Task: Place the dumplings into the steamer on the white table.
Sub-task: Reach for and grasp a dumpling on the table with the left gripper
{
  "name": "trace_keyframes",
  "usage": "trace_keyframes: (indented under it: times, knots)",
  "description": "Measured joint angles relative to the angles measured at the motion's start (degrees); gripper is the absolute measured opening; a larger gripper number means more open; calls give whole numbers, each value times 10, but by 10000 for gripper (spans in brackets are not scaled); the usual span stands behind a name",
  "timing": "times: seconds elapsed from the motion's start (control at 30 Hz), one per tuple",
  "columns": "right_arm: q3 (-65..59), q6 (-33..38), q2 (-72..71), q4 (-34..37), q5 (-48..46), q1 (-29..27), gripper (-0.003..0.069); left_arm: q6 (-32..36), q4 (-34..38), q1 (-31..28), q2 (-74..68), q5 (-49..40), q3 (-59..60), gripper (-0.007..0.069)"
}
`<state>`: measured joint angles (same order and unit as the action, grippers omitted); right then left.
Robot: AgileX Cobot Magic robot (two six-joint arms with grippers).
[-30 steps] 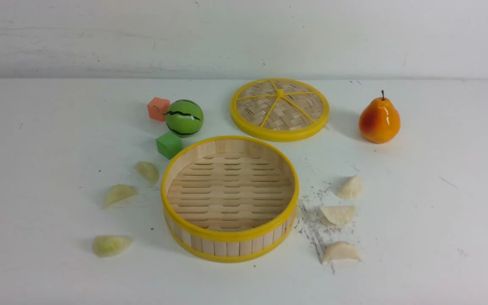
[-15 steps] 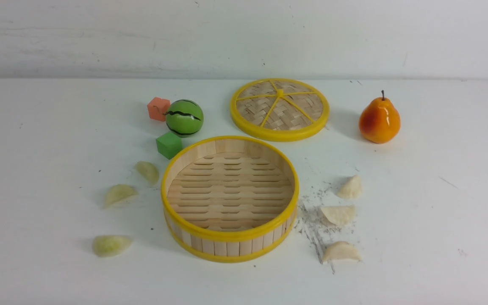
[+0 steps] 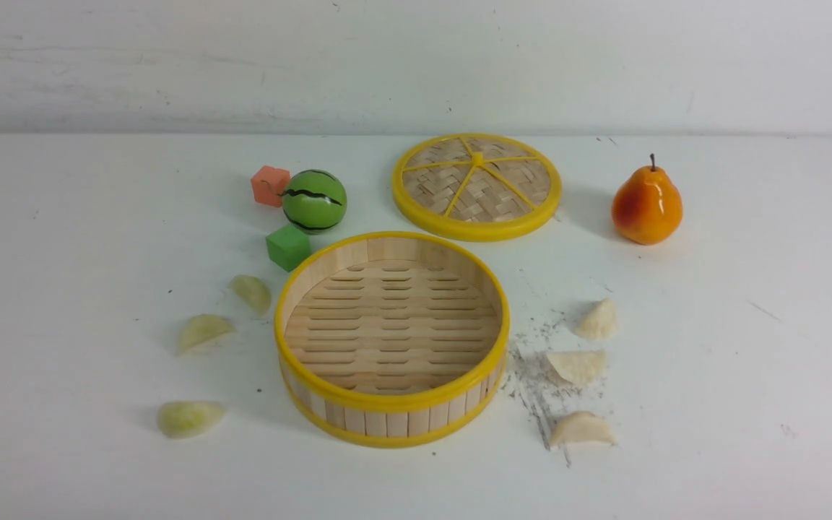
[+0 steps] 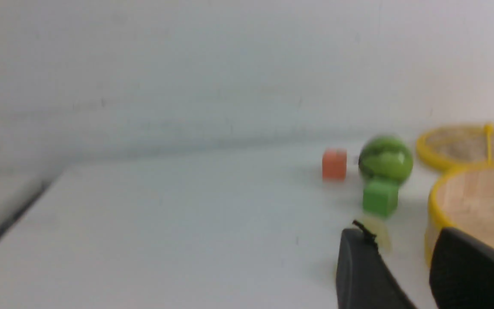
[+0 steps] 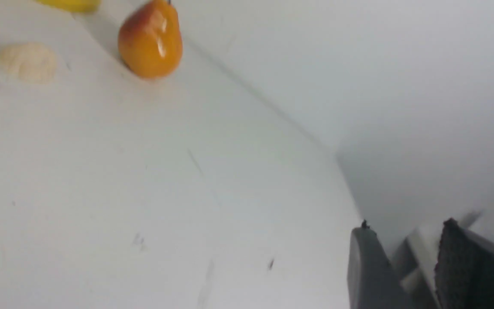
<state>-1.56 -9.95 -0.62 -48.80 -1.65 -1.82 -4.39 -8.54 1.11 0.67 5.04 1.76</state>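
Close to the near edge of the counter, both arms sit outside the front view, and only the wrist cameras show them. The left tool has its jaws apart with nothing between them and faces across the counter toward the steamer's wall. The right tool is likewise apart and empty, out toward the right edge. Over the past second nothing has shifted: every object lies where it was and neither tool has widened or narrowed. I judge the task not yet begun, with all six dumplings waiting.

Three green dumplings lie in a loose line between the steamer and the left edge. The nearest green dumpling is well clear of the wall, the middle one sits farther back, and the farthest is just beside the rim. Three white dumplings mirror them on the right side, running from the nearest white dumpling back among grey scuff marks. The steamer stands upright at the counter's middle, its slatted floor bare.

Beyond it, a green cube sits just beside the far-left rim. Behind that are a toy watermelon and an orange cube, close together. The woven steamer lid lies flat toward the far edge, and a toy pear stands toward the far right corner.

Each tool has three dumplings on its own side, so either could start. The green cube crowds the farthest green dumpling and looks like the likeliest thing to be nudged.
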Motion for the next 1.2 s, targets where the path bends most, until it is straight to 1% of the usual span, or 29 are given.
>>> trace_keyframes:
  times: [0.03, 0.07, 0.13, 0.17, 0.2, 0.23, 0.27, 0.37, 0.43, 0.5, 0.57, 0.63, 0.7, 0.83, 0.93, 1.03, 1.1, 1.13, 1.17, 1.2]
  knots:
    - [0, 0, 0, -27, 30, 0, 240, 0, 0, 0, 0, 30, 0, 238]
    - [0, 0, 0, -38, 42, 0, 240, 0, 0, 0, 0, 46, 0, 238]
    - [0, 1, 0, -115, 107, 0, 240, 0, -1, 0, 0, 106, 0, 238]
    - [0, 1, 0, -120, 110, 0, 240, 0, -1, 0, 0, 106, 0, 238]
    - [0, 1, 0, -164, 132, 0, 240, 0, -2, 0, 0, 133, 0, 238]
    - [0, 1, 0, -179, 141, 0, 240, -1, -2, 0, 0, 145, 0, 238]
    - [0, 1, 0, -208, 164, 0, 240, -5, -2, 0, 0, 165, 0, 238]
    - [0, 1, 0, -233, 196, 0, 240, -30, -2, 0, 0, 199, 0, 238]
    - [0, -5, 0, -219, 220, 0, 240, -76, -2, 0, 0, 228, 0, 238]
    - [0, -20, 0, -174, 237, 0, 240, -126, -2, 0, 0, 245, 0, 238]
    - [0, -40, 0, -106, 253, 0, 240, -180, -2, 0, 0, 251, 0, 238]
    - [0, -52, 0, -53, 251, 0, 240, -222, -2, 0, 0, 251, 0, 238]
    - [0, -54, 0, -37, 231, 0, 240, -246, -2, 0, 0, 246, 0, 238]
    - [0, -56, 0, -23, 163, 0, 240, -262, -2, 0, 0, 234, 0, 238]
    - [0, -57, 0, -20, 163, 0, 240, -269, -2, 0, 0, 234, 0, 238]
    - [0, -80, 0, -15, 202, 0, 240, -270, -2, 1, 0, 234, 0, 238]
    - [0, -141, 0, 5, 305, 0, 240, -270, -2, 1, 0, 232, 0, 238]
    - [0, -141, 0, 5, 305, 0, 240, -270, -2, 1, 0, 232, 0, 238]
    - [0, -184, 0, 15, 359, 0, 240, -270, -2, 1, 0, 226, 0, 238]
    - [0, -206, 0, 25, 387, 0, 240, -275, -2, 1, 0, 222, 0, 238]
